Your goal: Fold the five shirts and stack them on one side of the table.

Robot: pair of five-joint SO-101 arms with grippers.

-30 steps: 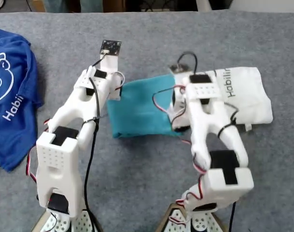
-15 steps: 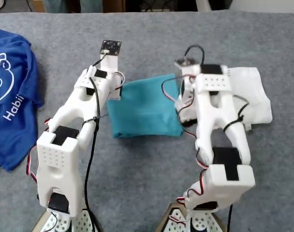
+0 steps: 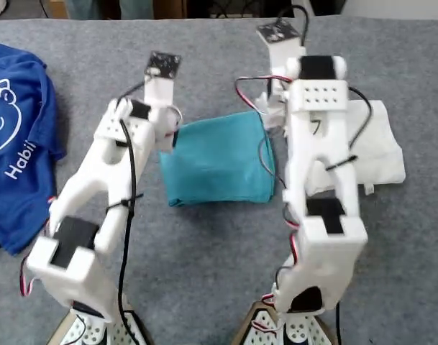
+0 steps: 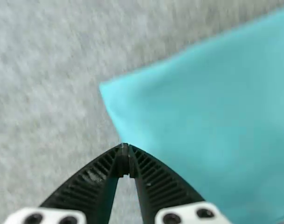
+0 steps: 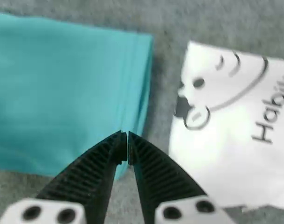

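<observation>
Teal shirt (image 3: 217, 159) lies between left gripper (image 4: 124, 159) and right gripper (image 5: 124, 145).

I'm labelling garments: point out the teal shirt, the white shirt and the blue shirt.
teal shirt (image 3: 215, 162), high view, middle of folded cloth.
white shirt (image 3: 380, 151), high view, its plain middle.
blue shirt (image 3: 28, 115), high view, cloth beside the print.

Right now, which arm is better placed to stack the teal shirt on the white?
Probably right: the right gripper is over the teal shirt at its edge beside the white shirt; the left gripper is at the opposite edge.
</observation>
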